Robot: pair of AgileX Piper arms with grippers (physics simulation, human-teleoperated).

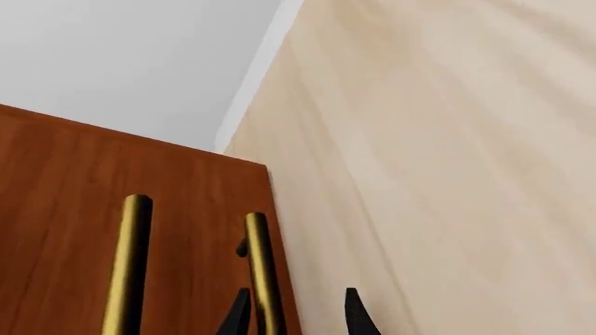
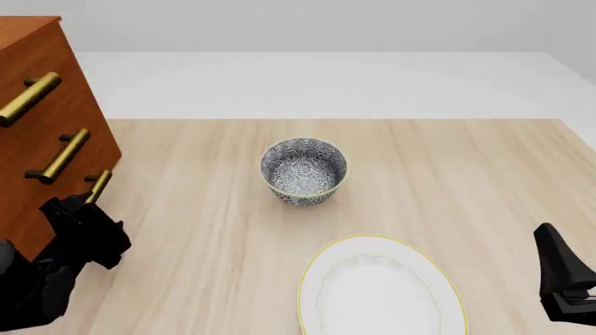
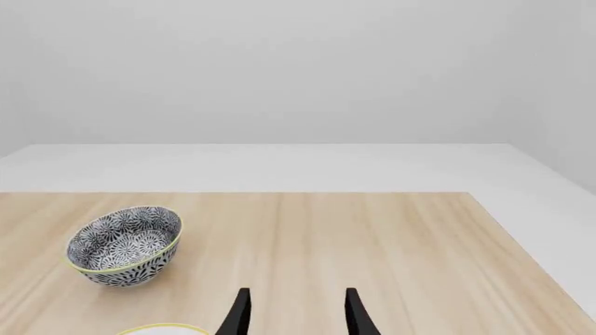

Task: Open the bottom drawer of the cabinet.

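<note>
The cabinet [image 2: 38, 63] stands at the table's far left, a tall reddish-brown chest with three brass bar handles. The bottom drawer [image 1: 244, 188] looks shut, its front flush with the cabinet face. Its handle [image 2: 98, 187] is the lowest one, closest to the table top. My left gripper [image 2: 86, 207] is right at that handle. In the left wrist view the left gripper [image 1: 296, 317] is open, and the bottom handle [image 1: 261, 265] lies between the fingers, close to one finger [image 1: 237, 314]. My right gripper [image 3: 296, 317] is open and empty above the table's right front [image 2: 559, 269].
A patterned blue-white bowl [image 2: 303, 170] stands mid-table and also shows in the right wrist view [image 3: 125, 244]. A white plate with a yellow rim [image 2: 377, 293] lies near the front. The middle drawer's handle [image 1: 128, 265] runs beside the bottom one. The wooden table [image 2: 447, 181] ends at the right.
</note>
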